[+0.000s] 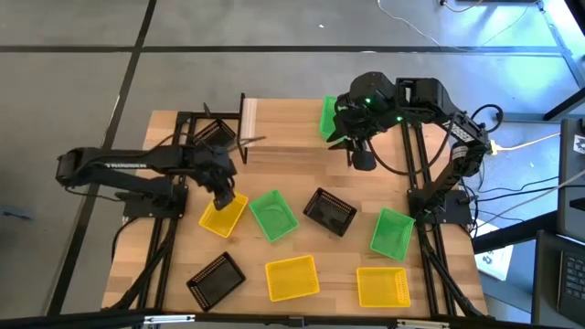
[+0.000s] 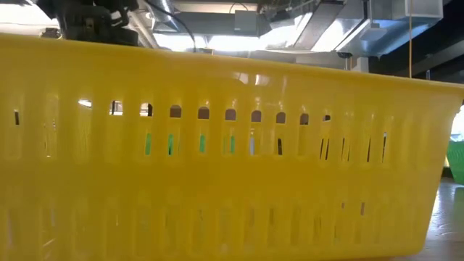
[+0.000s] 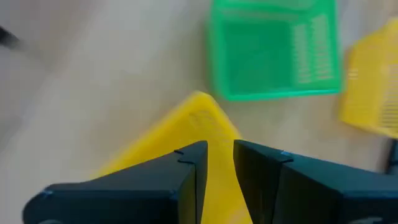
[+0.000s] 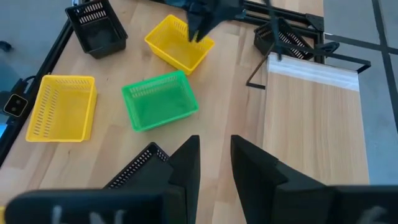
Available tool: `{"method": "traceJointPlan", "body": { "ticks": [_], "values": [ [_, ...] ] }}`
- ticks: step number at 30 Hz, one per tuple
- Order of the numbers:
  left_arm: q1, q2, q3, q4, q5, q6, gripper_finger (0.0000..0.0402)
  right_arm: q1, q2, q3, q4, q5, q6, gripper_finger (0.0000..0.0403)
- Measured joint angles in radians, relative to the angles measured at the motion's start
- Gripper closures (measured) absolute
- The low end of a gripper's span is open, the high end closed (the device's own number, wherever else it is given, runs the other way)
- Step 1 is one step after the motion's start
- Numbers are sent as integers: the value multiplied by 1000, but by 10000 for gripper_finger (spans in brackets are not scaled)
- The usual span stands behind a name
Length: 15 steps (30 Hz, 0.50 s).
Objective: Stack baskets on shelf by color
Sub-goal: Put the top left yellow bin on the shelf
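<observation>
Seven of the nine baskets lay loose on the table [image 1: 347, 260], and the shelf [image 1: 292, 128] held a green basket tilted at its right end, with a black basket [image 1: 215, 135] by its left. The left gripper [image 1: 225, 198] sat at a yellow basket [image 1: 219, 219], grip impossible to tell. The right gripper [image 1: 362, 160] hung released and empty near the shelf.

You are looking at white cables [image 1: 535, 142] trailing across the grey floor [image 1: 73, 100] beside the wooden table [image 1: 302, 174].

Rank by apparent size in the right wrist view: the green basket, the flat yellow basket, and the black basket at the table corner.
1. Green basket and flat yellow basket: look about alike, so no ranking between them.
2. Black basket: looks smallest, though it lies farther from the camera and is partly cropped, so this may be distance only.
</observation>
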Motion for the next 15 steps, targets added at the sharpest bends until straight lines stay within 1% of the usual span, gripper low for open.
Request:
{"method": "traceJointPlan", "body": {
  "ticks": [2,5,7,11,13,15],
  "values": [
    [-28,24,0,11,12,15,331,0,0,0,-9,0,-1,313],
    [-52,50,0,51,-37,-5,331,0,0,0,-12,0,-3,313],
    [-51,56,0,54,-43,-97,331,0,0,0,-12,0,-3,313],
    [-77,76,0,63,17,-369,331,0,0,-1,-14,0,-3,313],
    [-97,79,0,66,15,-490,331,0,0,-1,-14,0,-3,313],
    [-119,88,1,67,-14,-564,331,0,0,-1,-14,1,-3,313]
  ]
}}
